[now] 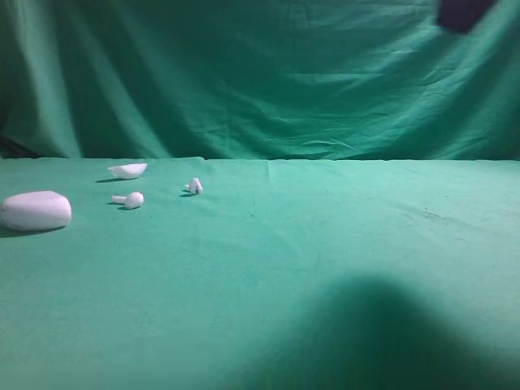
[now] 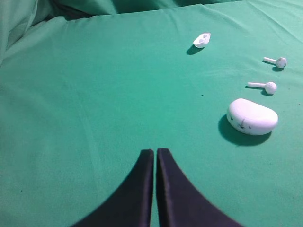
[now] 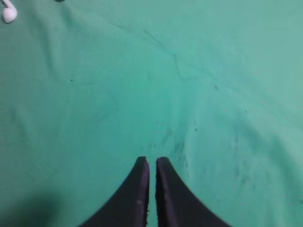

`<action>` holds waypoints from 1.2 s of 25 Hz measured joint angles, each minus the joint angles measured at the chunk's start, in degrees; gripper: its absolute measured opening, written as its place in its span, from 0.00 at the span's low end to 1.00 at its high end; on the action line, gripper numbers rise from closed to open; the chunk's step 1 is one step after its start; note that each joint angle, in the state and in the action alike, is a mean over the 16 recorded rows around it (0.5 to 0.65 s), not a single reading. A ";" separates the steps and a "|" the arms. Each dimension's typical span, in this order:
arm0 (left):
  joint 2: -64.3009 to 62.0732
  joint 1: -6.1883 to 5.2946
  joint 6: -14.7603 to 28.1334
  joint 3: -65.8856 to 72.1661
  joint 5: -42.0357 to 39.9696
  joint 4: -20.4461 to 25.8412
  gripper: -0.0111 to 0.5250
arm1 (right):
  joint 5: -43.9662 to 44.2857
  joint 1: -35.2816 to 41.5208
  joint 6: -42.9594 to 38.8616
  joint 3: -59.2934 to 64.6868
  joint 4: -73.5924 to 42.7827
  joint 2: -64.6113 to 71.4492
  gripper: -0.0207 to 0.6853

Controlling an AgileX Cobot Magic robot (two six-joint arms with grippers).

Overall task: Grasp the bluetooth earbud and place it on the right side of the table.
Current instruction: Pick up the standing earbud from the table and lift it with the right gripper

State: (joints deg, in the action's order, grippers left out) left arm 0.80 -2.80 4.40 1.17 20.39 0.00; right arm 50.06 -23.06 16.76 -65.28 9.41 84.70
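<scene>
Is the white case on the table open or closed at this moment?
Closed, as far as visible. In the left wrist view the white case is one smooth pebble with no raised lid, and both earbuds lie outside it on the green cloth.

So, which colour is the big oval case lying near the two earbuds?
White. The oval case shows best in the left wrist view, on the green table.

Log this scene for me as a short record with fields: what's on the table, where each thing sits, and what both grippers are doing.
surface: table covered in green cloth
earbuds: two white; nearer earbud, farther earbud, both lying on the left part of the exterior high view
case: white oval case, closed, at the far left edge
shell: white shallow shell, behind the earbuds
left gripper: shut, empty, above bare cloth
right gripper: shut, empty, above bare cloth
task status: no earbud grasped yet
</scene>
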 joint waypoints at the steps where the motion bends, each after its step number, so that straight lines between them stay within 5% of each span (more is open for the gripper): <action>1: 0.00 0.00 0.00 0.00 0.00 0.00 0.02 | 1.05 -1.37 0.02 -2.88 -0.67 2.88 0.10; 7: 0.00 0.00 0.00 0.00 0.00 0.00 0.02 | 6.13 -8.56 -0.69 -20.18 -4.18 18.89 0.14; 18: 0.00 0.00 0.00 0.00 0.00 0.00 0.02 | 15.00 -15.13 -6.96 -49.68 -7.18 43.03 0.44; 23: 0.00 0.00 0.00 0.00 0.00 0.00 0.02 | 17.83 -15.61 -9.82 -58.27 -7.33 49.90 0.54; 30: 0.00 0.00 0.00 0.00 0.00 0.01 0.02 | 17.83 -15.64 -11.28 -62.81 -7.34 54.43 0.56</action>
State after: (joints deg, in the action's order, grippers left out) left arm 0.80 -2.80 4.40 1.17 20.39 0.01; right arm 67.89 -38.69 5.49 -128.09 2.06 139.13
